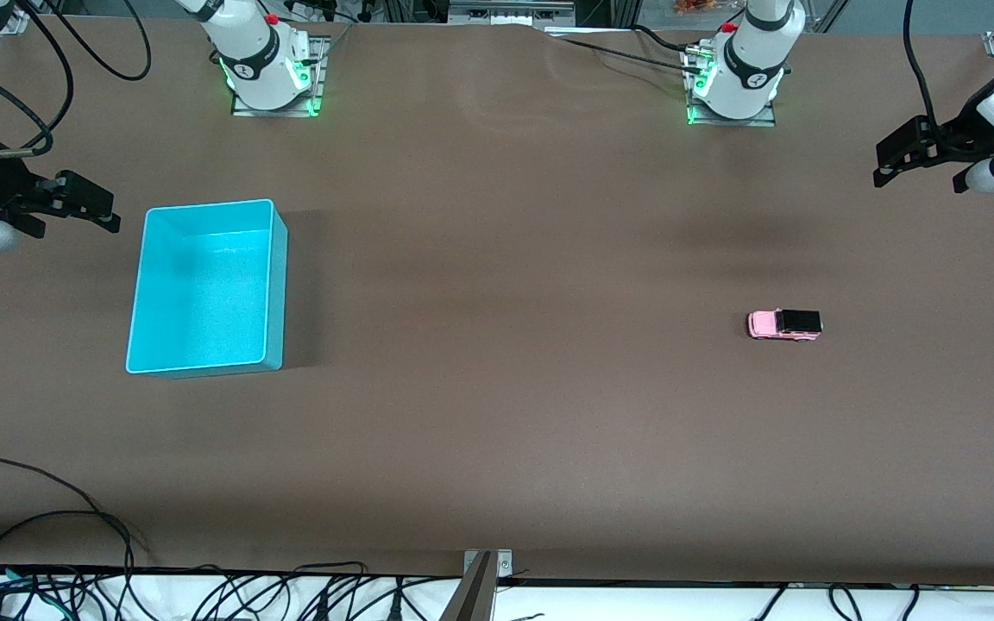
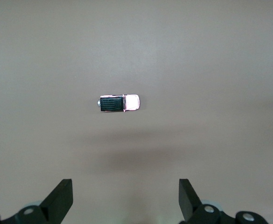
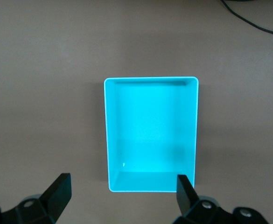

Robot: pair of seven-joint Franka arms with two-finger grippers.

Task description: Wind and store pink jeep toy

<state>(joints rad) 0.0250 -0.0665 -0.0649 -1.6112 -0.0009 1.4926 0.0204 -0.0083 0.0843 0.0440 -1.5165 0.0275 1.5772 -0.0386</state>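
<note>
- Pink jeep toy (image 1: pixel 784 325) is seen standing on its wheels on the bare table (image 1: pixel 514 362), toward the left arm's end, well apart from everything else.
- Its long axis is laid along the length of the table, from one arm's end toward the other; the black roof points to the left arm's end and the pink bonnet toward the bin.
- In the left wrist view the toy (image 2: pixel 120 103) is shown on the midline between the two fingertips, its length set across the gap from finger to finger, so a quarter turn of the wrist would probably be needed before the narrow sides can be pinched.
- The left claw (image 1: pixel 915 159) is held up over the table edge at its own end, fingers spread wide and nothing between them; it is judged clearly the nearer of the two, and the reach would be made toward the front camera and a little inward.
- The cyan bin (image 1: pixel 208 289) is placed toward the right arm's end, well apart from the toy, open side up, and nothing is seen inside it.
- The right claw (image 1: pixel 74 204) is held waiting just beside the bin, over the table at its end, also spread wide and empty.
</note>
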